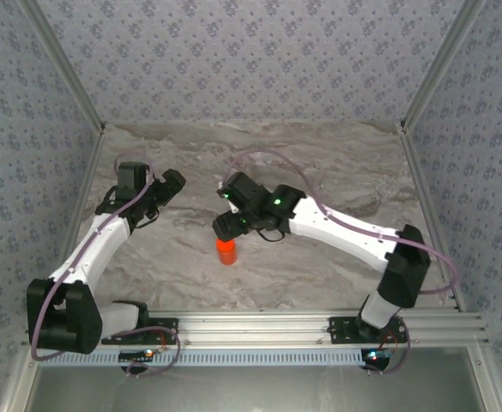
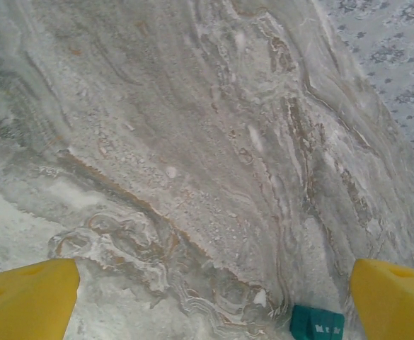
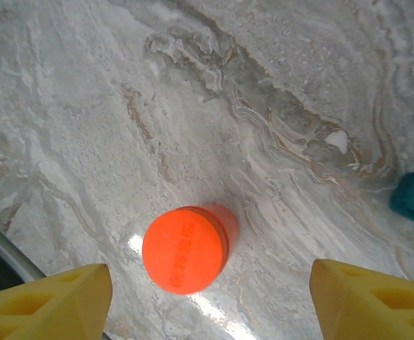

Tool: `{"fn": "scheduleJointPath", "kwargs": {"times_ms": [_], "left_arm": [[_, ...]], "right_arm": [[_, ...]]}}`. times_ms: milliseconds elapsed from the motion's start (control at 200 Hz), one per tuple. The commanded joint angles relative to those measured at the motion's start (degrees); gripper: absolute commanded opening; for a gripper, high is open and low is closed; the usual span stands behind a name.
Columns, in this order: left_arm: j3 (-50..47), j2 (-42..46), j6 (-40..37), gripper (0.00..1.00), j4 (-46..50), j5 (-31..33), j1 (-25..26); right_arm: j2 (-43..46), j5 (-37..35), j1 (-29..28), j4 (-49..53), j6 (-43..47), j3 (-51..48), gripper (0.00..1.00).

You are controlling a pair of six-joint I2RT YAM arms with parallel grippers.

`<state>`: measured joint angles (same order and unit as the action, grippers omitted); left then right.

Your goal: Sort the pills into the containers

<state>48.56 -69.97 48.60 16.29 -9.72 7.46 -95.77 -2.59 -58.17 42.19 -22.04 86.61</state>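
An orange bottle [image 1: 226,251] with its orange cap [image 3: 185,249] on stands upright on the marble table, free of any grip. My right gripper [image 3: 210,303] hovers over it, open, its yellow fingers [image 3: 51,301] wide apart on either side of the cap without touching it; from above this gripper [image 1: 226,227] sits just beyond the bottle. One corner of the teal container [image 3: 413,198] lies to the right. My left gripper [image 2: 212,301] is open over bare marble, with the teal container [image 2: 317,323] near its right finger. The pills are out of view; a small white fleck [image 3: 337,140] may be marble pattern.
Patterned walls [image 1: 251,60] enclose the table on three sides. An aluminium rail [image 1: 259,326] runs along the near edge by the arm bases. The left arm [image 1: 105,240] reaches along the left side, and its gripper [image 1: 172,183] is back from the bottle.
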Motion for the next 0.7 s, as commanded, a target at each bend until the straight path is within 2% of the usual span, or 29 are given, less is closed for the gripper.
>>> {"fn": "scheduleJointPath", "kwargs": {"times_ms": [0,280,695], "left_arm": [[-1.34,0.36,-1.64,0.98,-2.06,-2.18,-1.91],[-2.86,1.59,-1.89,0.98,-2.58,-4.45,-3.18],[-2.59,1.73,-1.41,0.98,-3.37,-6.41,-3.29]], "right_arm": [[-5.04,-0.93,-1.03,4.38,0.42,3.21,0.77],[-12.78,0.02,-2.98,5.28,0.65,7.13,0.77],[-14.44,1.62,-2.96,4.91,0.41,4.29,0.73]]}}
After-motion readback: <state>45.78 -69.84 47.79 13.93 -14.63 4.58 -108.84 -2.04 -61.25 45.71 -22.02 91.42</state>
